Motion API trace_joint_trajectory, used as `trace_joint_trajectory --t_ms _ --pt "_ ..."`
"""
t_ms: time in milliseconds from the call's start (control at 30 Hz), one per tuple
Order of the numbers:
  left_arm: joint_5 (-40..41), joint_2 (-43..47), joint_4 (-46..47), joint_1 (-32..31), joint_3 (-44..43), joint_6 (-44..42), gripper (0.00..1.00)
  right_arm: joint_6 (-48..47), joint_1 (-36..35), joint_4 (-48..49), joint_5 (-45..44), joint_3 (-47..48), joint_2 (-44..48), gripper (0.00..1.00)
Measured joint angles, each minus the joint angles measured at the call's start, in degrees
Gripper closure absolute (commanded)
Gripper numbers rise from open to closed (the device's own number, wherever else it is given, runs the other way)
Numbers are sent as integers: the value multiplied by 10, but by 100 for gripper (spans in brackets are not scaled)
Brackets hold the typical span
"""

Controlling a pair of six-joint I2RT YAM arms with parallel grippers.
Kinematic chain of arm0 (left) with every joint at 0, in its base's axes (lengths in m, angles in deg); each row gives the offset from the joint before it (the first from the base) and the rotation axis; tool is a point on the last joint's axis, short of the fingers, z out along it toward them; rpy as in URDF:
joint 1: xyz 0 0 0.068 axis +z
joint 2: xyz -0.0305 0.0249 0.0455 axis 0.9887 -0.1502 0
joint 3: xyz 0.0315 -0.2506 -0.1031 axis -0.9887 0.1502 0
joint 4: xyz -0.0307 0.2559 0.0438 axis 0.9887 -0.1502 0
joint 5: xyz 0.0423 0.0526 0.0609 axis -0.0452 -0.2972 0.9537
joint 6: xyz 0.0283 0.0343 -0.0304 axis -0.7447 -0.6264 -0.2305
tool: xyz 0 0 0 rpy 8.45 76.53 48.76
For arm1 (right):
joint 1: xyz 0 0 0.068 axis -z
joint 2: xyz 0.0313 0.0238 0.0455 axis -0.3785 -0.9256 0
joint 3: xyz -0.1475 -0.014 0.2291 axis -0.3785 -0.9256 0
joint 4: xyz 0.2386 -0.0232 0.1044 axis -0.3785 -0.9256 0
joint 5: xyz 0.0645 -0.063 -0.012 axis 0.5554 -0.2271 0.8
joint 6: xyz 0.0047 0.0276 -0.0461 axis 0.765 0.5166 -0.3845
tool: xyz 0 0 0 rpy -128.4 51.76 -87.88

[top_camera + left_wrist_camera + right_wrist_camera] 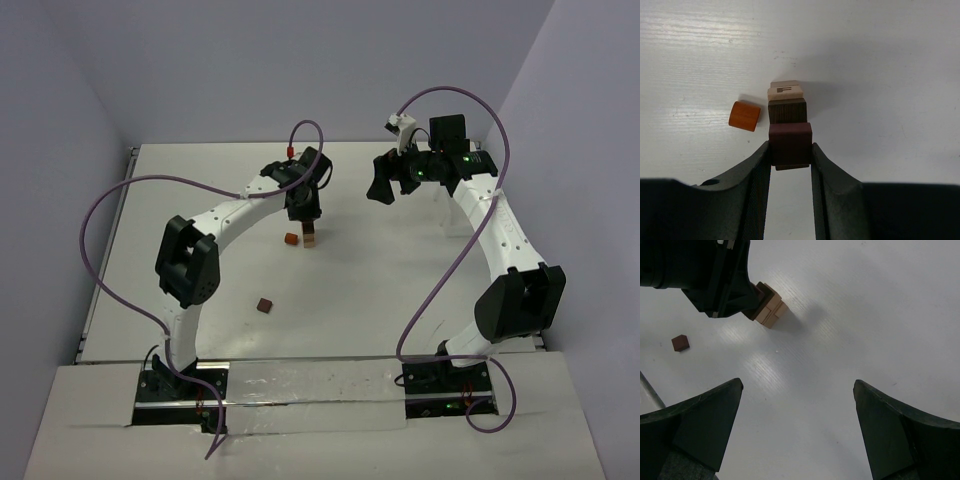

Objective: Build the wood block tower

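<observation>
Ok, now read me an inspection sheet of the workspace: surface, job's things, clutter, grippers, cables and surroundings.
Surface: white table, faint grain, no spills seen.
Job's things: tower of tan and dark cubes, upright; maroon block held directly over it, contact cannot be told; orange block lying beside the tower, apart from it; loose dark block nearer the arm bases.
Clutter: clear, whitish container behind the right arm.
Grippers: left gripper jaws shut on the maroon block; right gripper jaws open, empty, off to the side of the tower.
Cables: purple cables loop off both arms, none touching the blocks.
Surroundings: plain pale walls around the table; nothing else seen.
</observation>
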Motion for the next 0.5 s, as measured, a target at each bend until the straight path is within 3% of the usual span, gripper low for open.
trace_joint_trajectory --t_ms 233,400,467,500 --pt "1 -3 0 0 -2 0 67 0 0 0 0 0 0 0" --pt "1 -4 0 0 -2 -1 39 0 0 -2 1 4 -2 0" --pt "0 -4 0 0 -2 -2 20 0 0 -2 2 4 -2 0" --pt "0 -4 0 0 -2 -2 16 0 0 -3 2 4 -3 0"
